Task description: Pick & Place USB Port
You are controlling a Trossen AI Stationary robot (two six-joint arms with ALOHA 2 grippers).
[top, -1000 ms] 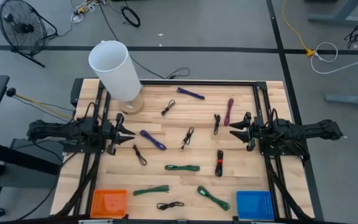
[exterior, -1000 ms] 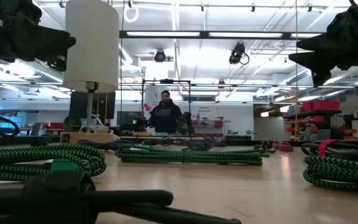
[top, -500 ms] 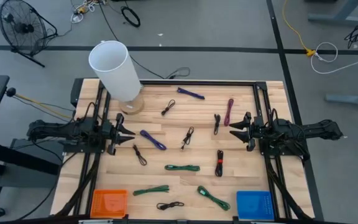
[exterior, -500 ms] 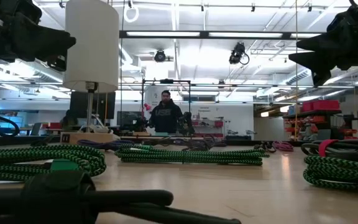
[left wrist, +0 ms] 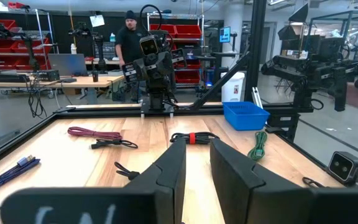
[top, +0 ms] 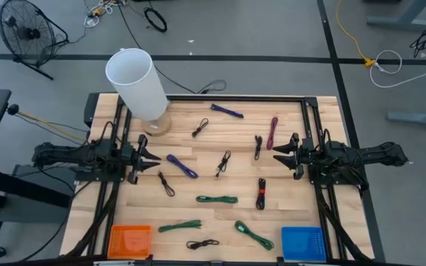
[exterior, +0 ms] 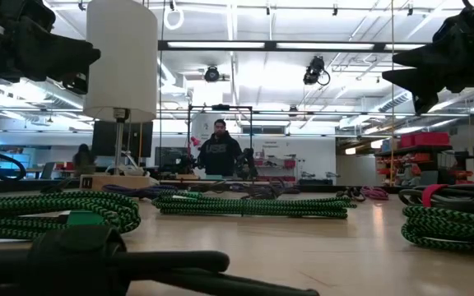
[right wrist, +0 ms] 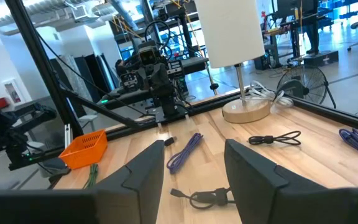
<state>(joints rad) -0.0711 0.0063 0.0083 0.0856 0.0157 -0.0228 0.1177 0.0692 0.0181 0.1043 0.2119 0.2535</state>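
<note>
Several bundled USB cables lie flat on the wooden table: a purple one (top: 182, 165) just off my left gripper (top: 152, 160), a black one (top: 166, 183), a black one (top: 223, 162) mid-table, a magenta one (top: 273, 131) and a black one (top: 258, 146) near my right gripper (top: 276, 154). A black cable with a red tie (top: 261, 193) and green cables (top: 217, 199) lie nearer the front. Both grippers hover open above the table, facing each other; the left gripper (left wrist: 197, 146) and right gripper (right wrist: 194, 146) hold nothing.
A white-shaded lamp (top: 139, 85) stands on its wooden base at the far left. An orange bin (top: 129, 240) sits at the near left corner, a blue bin (top: 302, 243) at the near right. A black frame (top: 235, 97) edges the table. A person stands beyond it (exterior: 219, 152).
</note>
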